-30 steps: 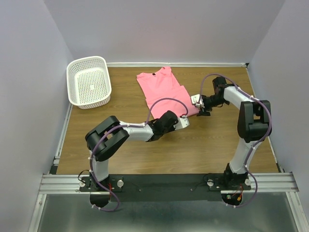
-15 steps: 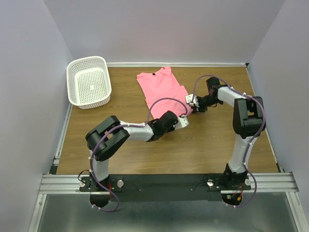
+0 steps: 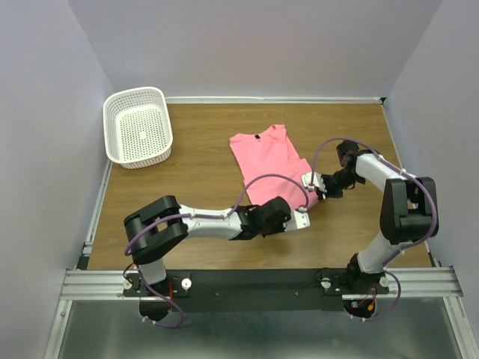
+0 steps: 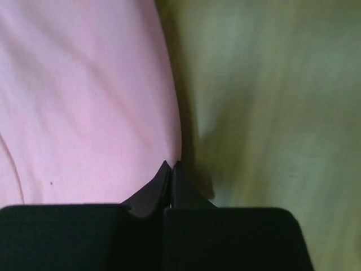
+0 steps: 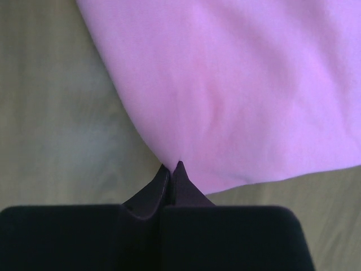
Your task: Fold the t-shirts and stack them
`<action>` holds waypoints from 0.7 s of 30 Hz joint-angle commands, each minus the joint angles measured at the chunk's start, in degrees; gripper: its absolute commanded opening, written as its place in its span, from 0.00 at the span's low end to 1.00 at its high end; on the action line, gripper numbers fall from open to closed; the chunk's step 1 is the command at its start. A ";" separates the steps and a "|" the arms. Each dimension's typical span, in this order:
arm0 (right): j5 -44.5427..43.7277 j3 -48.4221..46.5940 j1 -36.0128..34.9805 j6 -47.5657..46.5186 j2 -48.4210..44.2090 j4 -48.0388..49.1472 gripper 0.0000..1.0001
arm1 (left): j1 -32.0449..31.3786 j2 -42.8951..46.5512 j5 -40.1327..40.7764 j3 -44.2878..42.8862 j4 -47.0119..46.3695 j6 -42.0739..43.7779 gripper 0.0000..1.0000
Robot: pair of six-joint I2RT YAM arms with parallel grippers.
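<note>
T-shirt (image 3: 271, 161), one, salmon-pink, left jaws and right jaws each pinching its near hem, one white basket (image 3: 136, 91)

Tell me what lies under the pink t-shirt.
The t-shirt rests on the wooden table; left gripper and right gripper pinch its near edge. Anything directly beneath the fabric is hidden.

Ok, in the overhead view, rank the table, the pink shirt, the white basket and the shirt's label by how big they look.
1. The table, by far the largest.
2. The pink shirt and the white basket: too alike to rank.
3. The label, the smallest.
</note>
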State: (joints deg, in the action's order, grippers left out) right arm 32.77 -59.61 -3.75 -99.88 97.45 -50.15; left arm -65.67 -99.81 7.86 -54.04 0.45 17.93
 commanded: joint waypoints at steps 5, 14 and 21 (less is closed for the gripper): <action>-0.17 8.64 3.48 -4.02 -12.80 -15.24 0.01 | -6.75 5.24 -9.44 -1.68 5.97 -8.88 0.00; 10.18 -14.97 3.48 4.85 0.24 -17.44 0.01 | 3.42 9.98 -3.55 -1.76 4.83 -3.00 0.00; 18.99 -46.26 1.38 16.98 21.33 -19.46 0.01 | 18.90 4.64 -4.43 -8.97 -0.18 4.48 0.00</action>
State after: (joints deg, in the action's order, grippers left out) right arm 45.12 -95.13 -1.04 -90.85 111.11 -69.12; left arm -51.88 -92.07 2.76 -58.94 3.51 17.72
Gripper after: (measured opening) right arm 0.012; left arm 0.010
